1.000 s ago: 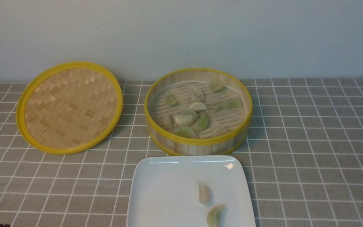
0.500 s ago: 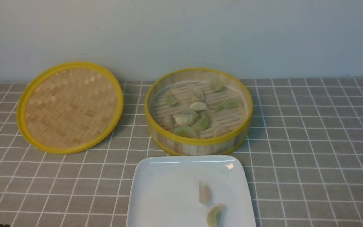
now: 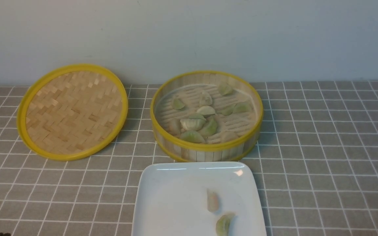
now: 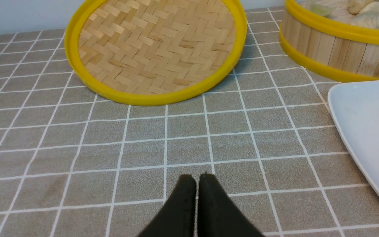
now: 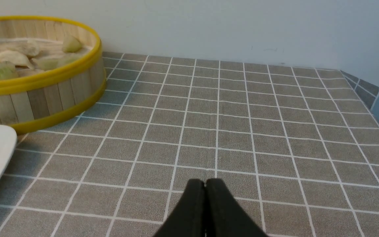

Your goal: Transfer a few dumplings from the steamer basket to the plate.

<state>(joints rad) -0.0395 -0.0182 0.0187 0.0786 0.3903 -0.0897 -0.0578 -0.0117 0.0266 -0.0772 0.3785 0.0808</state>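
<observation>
1. Right gripper (image 5: pixel 205 184): jaws pressed together, empty, low over the bare surface (image 5: pixel 242 131), well apart from the steamer basket (image 5: pixel 38 102).
2. Left gripper (image 4: pixel 196 180): likewise closed, empty, near the lid (image 4: pixel 156 49).
3. Dumplings (image 3: pixel 192 124): most in the basket; two on the plate (image 3: pixel 162 203).
4. Handling, judged: light, soft, slick. Pinch gently across the belly, not the pleated edge.
</observation>
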